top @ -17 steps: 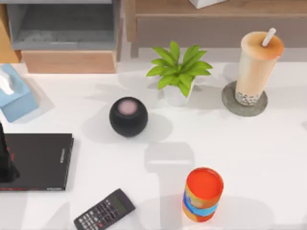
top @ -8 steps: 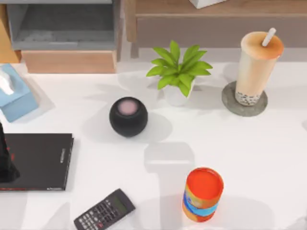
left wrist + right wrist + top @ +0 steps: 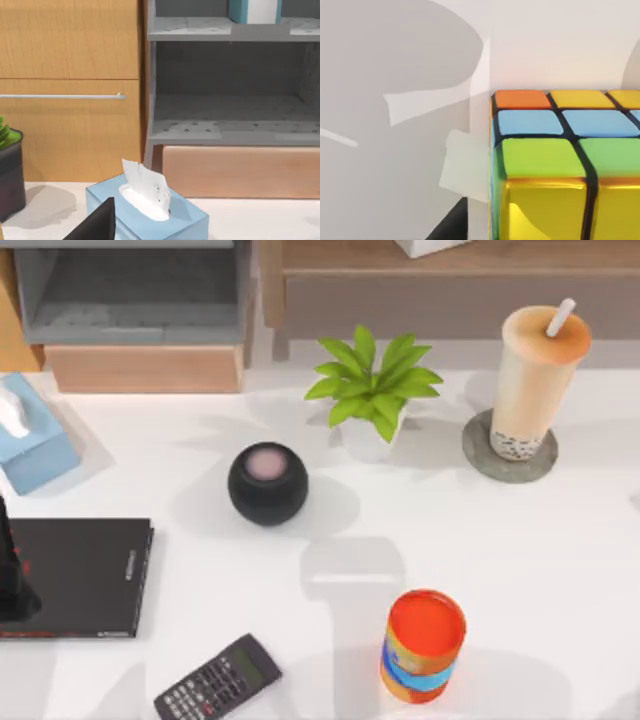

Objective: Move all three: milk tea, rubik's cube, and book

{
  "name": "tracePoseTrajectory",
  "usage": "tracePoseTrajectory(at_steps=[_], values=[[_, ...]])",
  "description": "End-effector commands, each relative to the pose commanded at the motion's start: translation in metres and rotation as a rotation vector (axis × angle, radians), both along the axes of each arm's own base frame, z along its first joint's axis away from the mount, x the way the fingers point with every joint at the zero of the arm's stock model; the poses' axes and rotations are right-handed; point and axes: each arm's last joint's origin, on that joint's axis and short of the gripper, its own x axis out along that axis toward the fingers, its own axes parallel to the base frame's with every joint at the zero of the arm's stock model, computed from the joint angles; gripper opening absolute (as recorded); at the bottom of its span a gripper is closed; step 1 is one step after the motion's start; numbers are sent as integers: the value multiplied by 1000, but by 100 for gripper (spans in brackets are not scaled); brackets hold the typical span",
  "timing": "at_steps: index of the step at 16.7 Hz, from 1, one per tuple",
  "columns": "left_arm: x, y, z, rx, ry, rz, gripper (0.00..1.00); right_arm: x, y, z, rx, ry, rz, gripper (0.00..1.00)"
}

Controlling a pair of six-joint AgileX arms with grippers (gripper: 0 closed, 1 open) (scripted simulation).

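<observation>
Nothing among the task's things has shifted in the last second: the milk tea (image 3: 540, 375) stands upright on its coaster (image 3: 478, 455) at the table's (image 3: 520, 560) far right, behind the orange-and-blue can (image 3: 424, 644); the rubik's cube (image 3: 560, 165) rests on the white top right by my right gripper (image 3: 451, 225); the book (image 3: 254, 11) lies flat on the table at the left. My left gripper (image 3: 12, 580) hangs over the black book (image 3: 85, 575). Open or closed, I cannot tell for either, so I judge all three moves are undone, cube likely first

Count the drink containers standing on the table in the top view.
2. The milk tea stands on a grey coaster at the far right; the orange-and-blue can stands near the front edge, right of centre.
</observation>
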Motion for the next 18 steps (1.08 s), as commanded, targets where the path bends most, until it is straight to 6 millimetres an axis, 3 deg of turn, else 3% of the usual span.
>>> tracePoseTrajectory(at_steps=[8, 18], values=[[0, 0, 0, 0, 0, 0, 100, 0, 0, 0, 0, 0, 0, 2], [0, 0, 0, 0, 0, 0, 100, 0, 0, 1, -2, -2, -1, 0]])
